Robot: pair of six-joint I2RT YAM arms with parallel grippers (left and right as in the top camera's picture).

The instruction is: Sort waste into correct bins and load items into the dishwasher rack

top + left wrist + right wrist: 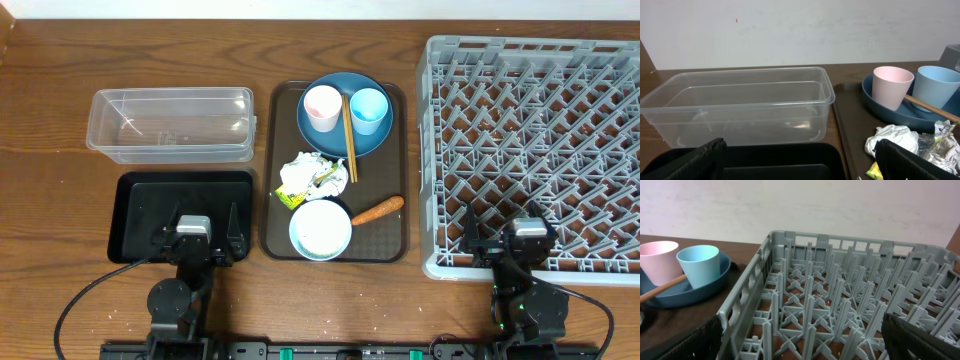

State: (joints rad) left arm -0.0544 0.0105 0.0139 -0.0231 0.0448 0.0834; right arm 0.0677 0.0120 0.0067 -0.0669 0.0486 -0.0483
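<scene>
On the brown serving tray a dark-blue plate holds a pink cup, a light-blue cup and wooden chopsticks. In front lie the crumpled white-and-yellow wrapper, a light-blue bowl with a white inside and an orange carrot piece. The clear tub and black tray sit at left. The grey rack is at right. My left gripper is open over the black tray's front edge. My right gripper is open over the rack's front edge.
The wooden table shows bare to the left of the tub and along the front. A pale wall stands behind the table. The rack's upright pegs fill the space ahead of my right gripper.
</scene>
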